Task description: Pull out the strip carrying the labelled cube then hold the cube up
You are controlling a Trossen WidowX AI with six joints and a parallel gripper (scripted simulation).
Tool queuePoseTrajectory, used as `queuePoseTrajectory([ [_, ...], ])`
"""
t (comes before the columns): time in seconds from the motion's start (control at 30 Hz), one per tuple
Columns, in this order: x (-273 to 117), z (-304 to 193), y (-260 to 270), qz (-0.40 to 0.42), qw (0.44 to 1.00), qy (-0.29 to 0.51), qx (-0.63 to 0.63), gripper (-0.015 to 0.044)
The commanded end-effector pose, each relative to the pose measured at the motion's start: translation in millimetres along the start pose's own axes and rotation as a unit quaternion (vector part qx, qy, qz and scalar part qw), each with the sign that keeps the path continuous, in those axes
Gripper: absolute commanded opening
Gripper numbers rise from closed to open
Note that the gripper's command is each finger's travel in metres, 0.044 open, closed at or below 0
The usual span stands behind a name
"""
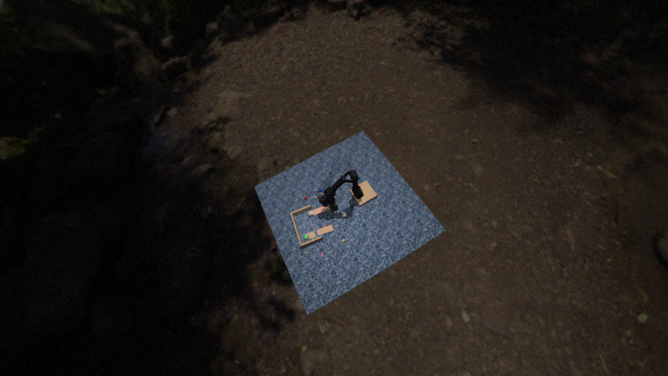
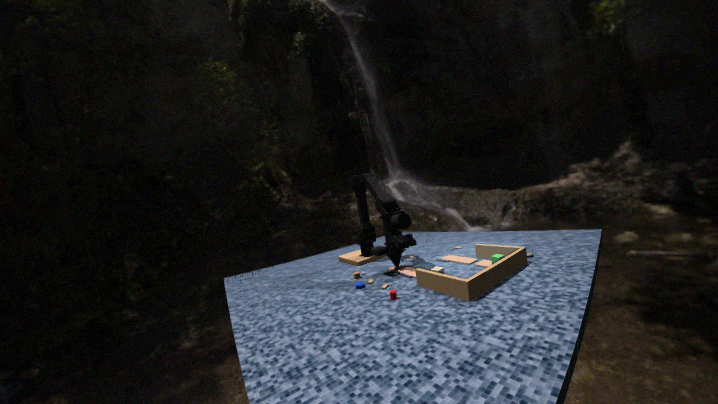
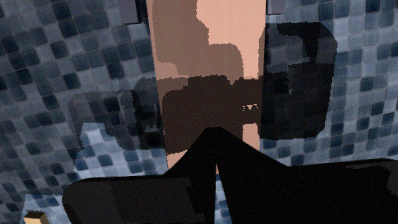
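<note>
My gripper (image 1: 332, 207) (image 2: 396, 268) (image 3: 213, 134) is shut with nothing between the fingers. Its closed tips point down onto the near end of a pink strip (image 1: 318, 210) (image 2: 408, 272) (image 3: 230, 30), which lies through the open side of a wooden three-walled frame (image 1: 295, 224) (image 2: 446, 283). A small pale cube (image 2: 437, 269) sits on the strip's far end, just inside the frame. A second, tan strip (image 1: 325, 229) (image 2: 459, 259) lies in two pieces. A green cube (image 1: 306, 236) (image 2: 497, 257) sits on its inner piece in the frame's corner.
The arm's base stands on a wooden plate (image 1: 368, 193) (image 2: 353, 258). A blue piece (image 1: 320, 190) (image 2: 360, 285), a red piece (image 2: 393, 294) and several small tan bits lie loose on the blue patterned mat (image 1: 373, 252) (image 2: 401, 351). Dark ground surrounds the mat.
</note>
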State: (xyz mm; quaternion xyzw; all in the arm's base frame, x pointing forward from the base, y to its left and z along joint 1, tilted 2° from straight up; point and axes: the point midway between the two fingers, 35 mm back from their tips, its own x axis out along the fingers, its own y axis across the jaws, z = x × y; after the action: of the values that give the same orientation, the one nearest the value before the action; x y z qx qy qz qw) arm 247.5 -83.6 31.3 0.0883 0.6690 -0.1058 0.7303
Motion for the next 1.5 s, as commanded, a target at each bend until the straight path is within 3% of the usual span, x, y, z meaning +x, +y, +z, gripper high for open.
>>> queuePoseTrajectory([
  [0.0, 5, -13, 1, 0.002, 1.000, 0.015, -0.002, 0.0000],
  [1.47, 4, -78, 0, 0.002, 1.000, 0.018, -0.002, 0.0000],
])
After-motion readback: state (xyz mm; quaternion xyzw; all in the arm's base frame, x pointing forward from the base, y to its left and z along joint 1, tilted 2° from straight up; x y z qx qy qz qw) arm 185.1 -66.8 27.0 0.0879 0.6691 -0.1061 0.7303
